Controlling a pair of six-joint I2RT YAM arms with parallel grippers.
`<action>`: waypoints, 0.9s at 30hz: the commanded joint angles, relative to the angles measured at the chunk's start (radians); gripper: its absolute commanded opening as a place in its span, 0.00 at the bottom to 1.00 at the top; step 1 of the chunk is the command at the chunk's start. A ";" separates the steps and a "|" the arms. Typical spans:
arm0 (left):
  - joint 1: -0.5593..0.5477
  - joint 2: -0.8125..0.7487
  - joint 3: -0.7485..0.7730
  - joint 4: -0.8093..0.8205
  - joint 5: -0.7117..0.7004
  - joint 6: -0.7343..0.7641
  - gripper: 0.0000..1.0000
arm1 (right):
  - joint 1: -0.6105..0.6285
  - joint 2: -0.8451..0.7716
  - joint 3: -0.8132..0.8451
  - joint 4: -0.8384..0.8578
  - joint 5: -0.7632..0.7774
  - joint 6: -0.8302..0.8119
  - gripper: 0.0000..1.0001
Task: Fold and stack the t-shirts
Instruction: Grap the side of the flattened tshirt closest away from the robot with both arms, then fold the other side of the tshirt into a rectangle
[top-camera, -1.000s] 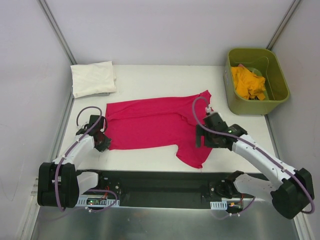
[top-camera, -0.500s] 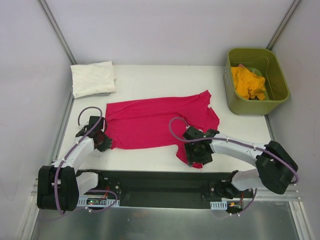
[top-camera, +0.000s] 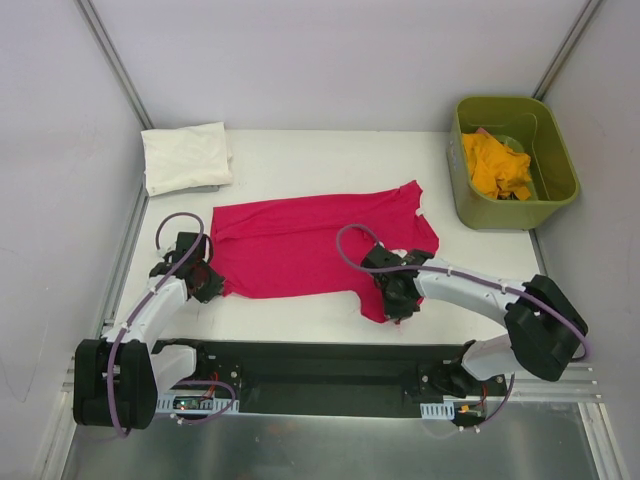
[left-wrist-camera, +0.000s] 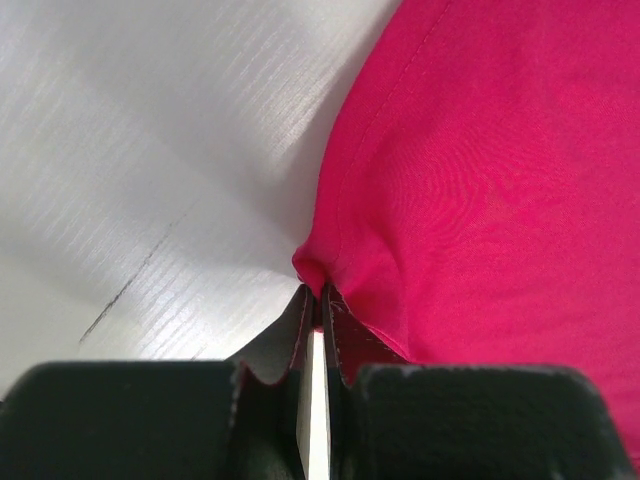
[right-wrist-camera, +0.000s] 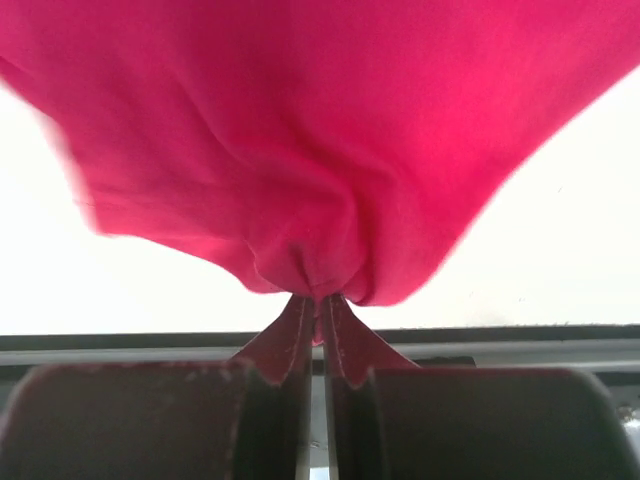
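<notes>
Two claws, both pinching the same red t-shirt (top-camera: 300, 250), one at each near corner.

Nearest is the black base strip (top-camera: 320, 365) where the arms are bolted. Just past it, the right gripper (top-camera: 400, 305) sits at the near right tip of the shirt, the flap that pokes toward the near edge of the table (top-camera: 300, 150). In the right wrist view the right gripper (right-wrist-camera: 320, 300) has its fingers pressed together on a small puckered wad of the red t-shirt (right-wrist-camera: 330, 130), and the rest of the cloth fans out beyond the tips in soft folds.

On the left, the left gripper (top-camera: 205, 285) is at the shirt's near left corner. In the left wrist view the left gripper (left-wrist-camera: 318, 300) is closed down to a thin slit on the hemmed corner of the red t-shirt (left-wrist-camera: 480, 180). The cloth runs off to the right and away from the tips, with bare white table to the left of them.

The shirt is spread mostly flat across the middle of the table between the two claws, long side running left to right. It's a bit skewed, and a point of cloth sticks up at its far right.

Further back, a folded white shirt (top-camera: 185, 157) lies in the far left corner, well apart from the red one. In the far right corner there's an olive green bin (top-camera: 500, 215) with a crumpled orange shirt (top-camera: 495, 165) inside.
</notes>
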 joint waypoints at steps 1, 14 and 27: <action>0.010 -0.021 0.038 0.003 0.024 0.018 0.00 | -0.052 -0.008 0.176 -0.053 0.089 -0.048 0.03; 0.011 0.143 0.205 0.003 0.021 0.031 0.00 | -0.328 0.211 0.605 -0.055 0.091 -0.249 0.03; 0.070 0.372 0.374 0.003 -0.011 0.030 0.00 | -0.491 0.602 1.031 -0.041 0.059 -0.325 0.07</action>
